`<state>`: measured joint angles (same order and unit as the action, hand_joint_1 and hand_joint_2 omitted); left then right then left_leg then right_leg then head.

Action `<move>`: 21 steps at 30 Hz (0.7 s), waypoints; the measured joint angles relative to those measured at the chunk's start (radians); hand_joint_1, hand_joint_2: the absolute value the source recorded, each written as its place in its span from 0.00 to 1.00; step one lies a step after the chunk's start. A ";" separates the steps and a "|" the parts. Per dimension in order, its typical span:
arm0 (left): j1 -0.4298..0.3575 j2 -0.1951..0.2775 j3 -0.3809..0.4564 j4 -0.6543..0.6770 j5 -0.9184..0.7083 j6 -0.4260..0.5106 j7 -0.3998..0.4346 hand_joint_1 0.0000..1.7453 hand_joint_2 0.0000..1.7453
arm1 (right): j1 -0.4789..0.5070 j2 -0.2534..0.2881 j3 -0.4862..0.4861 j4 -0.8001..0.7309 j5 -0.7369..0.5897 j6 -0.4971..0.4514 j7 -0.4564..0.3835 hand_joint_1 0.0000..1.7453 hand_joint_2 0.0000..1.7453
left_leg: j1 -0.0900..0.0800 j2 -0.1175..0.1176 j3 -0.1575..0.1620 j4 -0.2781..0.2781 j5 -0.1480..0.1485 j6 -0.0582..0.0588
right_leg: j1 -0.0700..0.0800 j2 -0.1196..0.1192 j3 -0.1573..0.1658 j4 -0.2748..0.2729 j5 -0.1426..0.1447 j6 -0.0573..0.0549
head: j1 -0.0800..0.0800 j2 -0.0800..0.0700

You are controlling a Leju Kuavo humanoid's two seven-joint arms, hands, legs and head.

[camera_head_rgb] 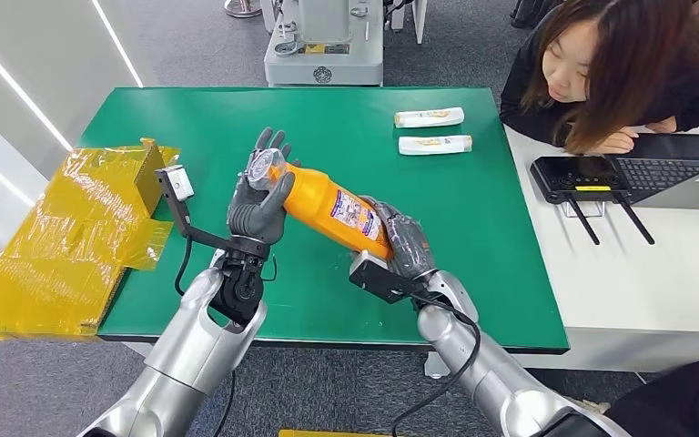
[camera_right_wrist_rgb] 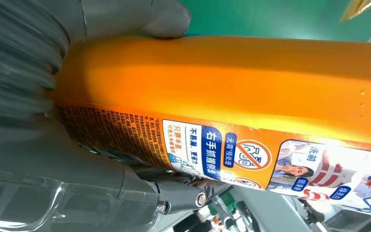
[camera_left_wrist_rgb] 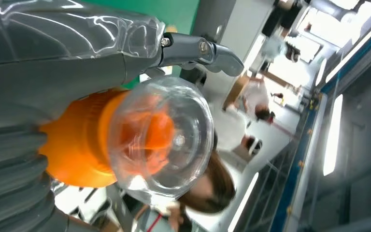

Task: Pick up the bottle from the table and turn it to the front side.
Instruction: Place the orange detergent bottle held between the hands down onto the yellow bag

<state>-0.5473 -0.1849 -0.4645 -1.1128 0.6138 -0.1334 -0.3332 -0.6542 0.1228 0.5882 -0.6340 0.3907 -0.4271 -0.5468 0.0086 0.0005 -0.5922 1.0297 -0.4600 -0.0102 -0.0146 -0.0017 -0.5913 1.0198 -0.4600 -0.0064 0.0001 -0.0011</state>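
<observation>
An orange bottle [camera_head_rgb: 332,208] with a clear cap hangs tilted above the green table [camera_head_rgb: 473,237], held by my right hand alone. My left hand [camera_head_rgb: 260,196] is open beside its cap end; the clear cap [camera_left_wrist_rgb: 166,137] and orange neck sit close against that palm in the left wrist view. My right hand [camera_head_rgb: 399,240] holds the base end. In the right wrist view the orange body [camera_right_wrist_rgb: 232,77] runs across, its printed back label [camera_right_wrist_rgb: 232,154] facing the camera, with my thumb [camera_right_wrist_rgb: 140,19] pressed on the body.
Two white tubes [camera_head_rgb: 430,117] [camera_head_rgb: 434,145] lie at the table's far side. Yellow wrapped packaging [camera_head_rgb: 73,232] covers the left table edge. A person [camera_head_rgb: 619,73] leans on the white desk at right beside a laptop [camera_head_rgb: 655,168]. A grey machine base [camera_head_rgb: 323,55] stands behind the table.
</observation>
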 joint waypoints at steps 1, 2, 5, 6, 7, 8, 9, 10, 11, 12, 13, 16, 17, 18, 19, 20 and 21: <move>0.000 -0.004 -0.001 0.000 0.012 -0.008 0.005 0.00 1.00 | -0.003 0.000 -0.001 0.000 -0.002 -0.001 0.001 1.00 1.00 | 0.000 0.000 0.000 0.000 0.000 0.000 | 0.000 0.000 0.000 0.000 0.000 0.000 | 0.000 0.000; 0.000 -0.008 -0.002 0.000 0.020 -0.012 0.007 0.00 1.00 | -0.006 0.000 -0.003 0.000 -0.005 -0.001 0.002 1.00 1.00 | 0.000 0.000 0.000 0.000 0.000 0.000 | 0.000 0.000 0.000 0.000 0.000 0.000 | 0.000 0.000; 0.002 -0.019 -0.006 0.000 0.041 -0.014 0.010 0.00 1.00 | -0.013 0.001 -0.009 0.000 -0.018 -0.001 0.001 1.00 1.00 | 0.000 0.000 0.000 0.000 0.000 0.000 | 0.000 0.000 0.000 0.000 0.000 0.000 | 0.000 0.000; 0.003 -0.023 -0.008 0.000 0.048 -0.014 0.012 0.00 1.00 | -0.015 0.002 -0.012 0.000 -0.024 0.000 0.000 1.00 1.00 | 0.000 0.000 0.000 0.000 0.000 0.000 | 0.000 0.000 0.000 0.000 0.000 0.000 | 0.000 0.000; 0.003 -0.027 -0.009 0.000 0.055 -0.013 0.014 0.00 1.00 | -0.017 0.004 -0.014 0.000 -0.028 0.000 0.000 1.00 1.00 | 0.000 0.000 0.000 0.000 0.000 0.000 | 0.000 0.000 0.000 0.000 0.000 0.000 | 0.000 0.000; 0.003 -0.032 -0.011 0.000 0.063 -0.013 0.016 0.00 1.00 | -0.019 0.007 -0.016 0.000 -0.031 -0.001 0.002 1.00 1.00 | 0.000 0.000 0.000 0.000 0.000 0.000 | 0.000 0.000 0.000 0.000 0.000 0.000 | 0.000 0.000; 0.003 -0.036 -0.013 0.000 0.070 -0.013 0.018 0.00 1.00 | -0.022 0.011 -0.018 0.000 -0.033 -0.001 0.005 1.00 1.00 | 0.000 0.000 0.000 0.000 0.000 0.000 | 0.000 0.000 0.000 0.000 0.000 0.000 | 0.000 0.000; 0.003 -0.040 -0.014 0.000 0.076 -0.013 0.020 0.00 1.00 | -0.025 0.015 -0.019 0.000 -0.034 -0.002 0.008 1.00 1.00 | 0.000 0.000 0.000 0.000 0.000 0.000 | 0.000 0.000 0.000 0.000 0.000 0.000 | 0.000 0.000; 0.003 -0.042 -0.015 0.000 0.079 -0.013 0.021 0.00 1.00 | -0.029 0.019 -0.020 0.000 -0.034 -0.003 0.013 1.00 1.00 | 0.000 0.000 0.000 0.000 0.000 0.000 | 0.000 0.000 0.000 0.000 0.000 0.000 | 0.000 0.000; 0.003 -0.044 -0.015 0.000 0.080 -0.013 0.021 0.00 1.00 | -0.031 0.022 -0.021 0.000 -0.033 -0.004 0.017 1.00 1.00 | 0.000 0.000 0.000 0.000 0.000 0.000 | 0.000 0.000 0.000 0.000 0.000 0.000 | 0.000 0.000; 0.003 -0.044 -0.016 0.000 0.080 -0.011 0.020 0.00 1.00 | -0.033 0.025 -0.022 0.000 -0.033 -0.005 0.020 1.00 1.00 | 0.000 0.000 0.000 0.000 0.000 0.000 | 0.000 0.000 0.000 0.000 0.000 0.000 | 0.000 0.000; 0.003 -0.048 -0.018 0.000 0.051 0.017 -0.004 0.00 1.00 | -0.035 0.033 -0.026 0.000 -0.033 -0.004 0.028 1.00 1.00 | 0.000 0.000 0.000 0.000 0.000 0.000 | 0.000 0.000 0.000 0.000 0.000 0.000 | 0.000 0.000; 0.003 -0.049 -0.019 0.000 0.025 0.041 -0.024 0.00 1.00 | -0.036 0.035 -0.027 0.002 -0.033 -0.002 0.030 1.00 1.00 | 0.000 0.000 0.000 0.000 0.000 0.000 | 0.000 0.000 0.000 0.000 0.000 0.000 | 0.000 0.000; 0.003 -0.051 -0.021 0.000 -0.007 0.070 -0.050 0.00 1.00 | -0.037 0.038 -0.029 0.003 -0.034 0.000 0.031 1.00 1.00 | 0.000 0.000 0.000 0.000 0.000 0.000 | 0.000 0.000 0.000 0.000 0.000 0.000 | 0.000 0.000; 0.003 -0.054 -0.023 0.000 -0.042 0.103 -0.076 0.00 1.00 | -0.037 0.041 -0.032 0.005 -0.034 0.002 0.031 1.00 1.00 | 0.000 0.000 0.000 0.000 0.000 0.000 | 0.000 0.000 0.000 0.000 0.000 0.000 | 0.000 0.000; 0.003 -0.055 -0.023 0.000 -0.070 0.131 -0.097 0.00 1.00 | -0.037 0.043 -0.035 0.007 -0.034 0.004 0.031 1.00 1.00 | 0.000 0.000 0.000 0.000 0.000 0.000 | 0.000 0.000 0.000 0.000 0.000 0.000 | 0.000 0.000; 0.003 -0.057 -0.023 0.000 -0.090 0.152 -0.112 0.00 1.00 | -0.037 0.046 -0.037 0.009 -0.034 0.006 0.031 1.00 1.00 | 0.000 0.000 0.000 0.000 0.000 0.000 | 0.000 0.000 0.000 0.000 0.000 0.000 | 0.000 0.000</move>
<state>-0.5448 -0.2419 -0.4877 -1.1128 0.5236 0.0186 -0.4452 -0.6916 0.1684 0.5509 -0.6250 0.3563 -0.4215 -0.5158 0.0087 0.0003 -0.5926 1.0300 -0.4600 -0.0102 -0.0146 -0.0021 -0.5914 1.0200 -0.4600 -0.0064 0.0000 -0.0011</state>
